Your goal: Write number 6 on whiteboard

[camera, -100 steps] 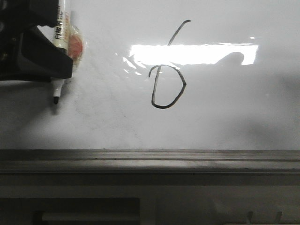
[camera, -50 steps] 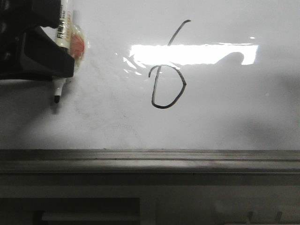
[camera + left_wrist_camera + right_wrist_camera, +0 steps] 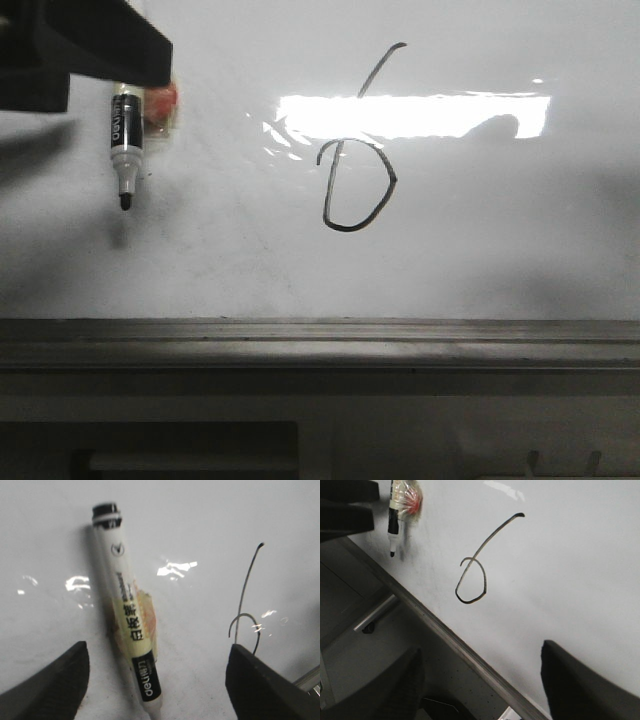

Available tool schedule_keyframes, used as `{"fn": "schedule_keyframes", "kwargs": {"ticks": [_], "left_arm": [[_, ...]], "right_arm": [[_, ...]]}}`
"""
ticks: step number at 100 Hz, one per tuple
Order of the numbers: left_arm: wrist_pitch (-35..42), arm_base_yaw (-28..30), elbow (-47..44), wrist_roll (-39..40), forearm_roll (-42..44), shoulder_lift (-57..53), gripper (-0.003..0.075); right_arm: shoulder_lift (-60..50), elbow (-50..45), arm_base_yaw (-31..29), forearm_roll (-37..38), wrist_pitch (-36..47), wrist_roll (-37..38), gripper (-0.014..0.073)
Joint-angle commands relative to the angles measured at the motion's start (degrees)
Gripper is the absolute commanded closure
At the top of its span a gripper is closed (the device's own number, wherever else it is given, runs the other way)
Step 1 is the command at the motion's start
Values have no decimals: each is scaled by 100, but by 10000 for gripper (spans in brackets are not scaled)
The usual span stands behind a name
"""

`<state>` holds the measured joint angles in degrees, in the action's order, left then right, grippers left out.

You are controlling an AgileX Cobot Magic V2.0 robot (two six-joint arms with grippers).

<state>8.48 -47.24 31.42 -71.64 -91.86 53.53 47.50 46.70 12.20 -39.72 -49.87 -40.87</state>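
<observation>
On glossy whiteboard (image 3: 480, 230) — thin looped number 6 (image 3: 357, 150)

The left pincer (image 3: 155, 680) shows two broad black fingers (image 3: 55, 685), matte and slightly grainy, each with a rounded upper edge and a sloping inner side. In the front view the same arm is a blocky black housing (image 3: 80, 45) with flat faces and a sharp angled corner. The right pincer (image 3: 480, 685) has similar dark fingers (image 3: 585, 680), wide and wedge-shaped, smooth plastic with a dull sheen along one edge. No screws, cables or printed markings can be made out on either.
</observation>
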Motion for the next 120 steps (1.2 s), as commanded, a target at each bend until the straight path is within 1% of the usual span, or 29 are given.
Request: {"fn": "schedule_keyframes", "kwargs": {"ticks": [1, 6, 10, 15, 16, 17, 22, 23, 25, 29, 30, 31, 32, 34, 37, 38, 39, 40, 41, 44, 45, 59, 67, 75, 85, 88, 100, 112, 120], "left_arm": [[5, -26, 48, -511, 78, -495, 195], [5, -26, -47, -725, 78, -794, 195], [5, -26, -125, -873, 78, -1056, 195], [5, -26, -206, -1027, 78, -1354, 199], [5, -26, -218, -1028, 78, -1437, 206], [5, -26, -239, -1028, 78, -1477, 210], [16, -26, -301, -1028, 68, -1752, 254], [16, -26, -304, -1028, 68, -1826, 272], [16, -26, -339, -1028, 81, -1936, 301], [16, -26, -391, -1028, 90, -2110, 360], [16, -26, -396, -1028, 90, -2175, 388], [16, -26, -415, -1028, 90, -2208, 402], [16, -26, -424, -1028, 90, -2270, 433], [16, -26, -455, -1038, 90, -2332, 464], [16, -26, -496, -1038, 113, -2485, 548], [5, -26, -519, -1038, 145, -2515, 565], [4, -26, -530, -1038, 160, -2573, 599], [4, -26, -555, -1038, 176, -2602, 617], [4, -26, -569, -1038, 205, -2631, 634], [-22, -26, -621, -1038, 271, -2774, 720], [-34, -26, -649, -1038, 311, -2802, 736], [-327, -26, -1019, -1038, 661, -3403, 740], [-500, -26, -1287, -1038, 686, -3799, 740], [-604, -26, -1603, -1038, 686, -4182, 740], [-604, -26, -1900, -1038, 674, -4653, 740], [-593, -26, -1967, -1038, 663, -4795, 740], [-526, -26, -2117, -1038, 535, -5077, 740], [-310, -26, -2117, -1038, 348, -5078, 740], [-305, -26, -2117, -1038, 137, -5078, 740]], "right_arm": [[-156, 139, -37, -203, 163, -70, 148], [-245, 139, -37, -203, 207, -70, 153], [-353, 139, -37, -231, 286, -70, 174], [-499, 139, -37, -239, 383, -70, 225], [-546, 139, -37, -252, 414, -70, 253], [-569, 139, -37, -252, 431, -70, 253], [-747, 126, -37, -252, 565, -70, 327], [-801, 111, -37, -252, 610, -70, 362], [-886, 93, -37, -252, 686, -70, 386], [-1036, 17, -37, -252, 822, -70, 461], [-1096, 3, -37, -252, 883, -70, 488], [-1128, -29, -37, -252, 915, -70, 501], [-1194, -48, -37, -252, 978, -70, 515], [-1295, -111, -37, -252, 1077, -70, 554], [-1438, -207, -37, -252, 1226, -70, 615], [-1474, -263, -37, -252, 1261, -70, 626], [-1550, -293, -37, -252, 1340, -70, 637], [-1588, -357, -37, -252, 1382, -70, 658], [-1668, -391, -37, -252, 1465, -70, 667], [-1836, -531, -37, -252, 1620, -81, 660], [-1880, -605, -37, -252, 1658, -81, 659], [-2891, -1505, -37, -252, 2266, -167, 659], [-3559, -2034, -37, -252, 2518, -167, 659], [-4140, -2543, -37, -252, 2714, -167, 659], [-4724, -2942, -37, -252, 2783, -167, 659], [-4875, -3021, -37, -370, 2844, -167, 659], [-4861, -3123, -37, -464, 2931, -167, 659], [-4861, -3123, -37, -464, 2962, -167, 659], [-4861, -3123, -37, -464, 2962, -167, 659]]}}
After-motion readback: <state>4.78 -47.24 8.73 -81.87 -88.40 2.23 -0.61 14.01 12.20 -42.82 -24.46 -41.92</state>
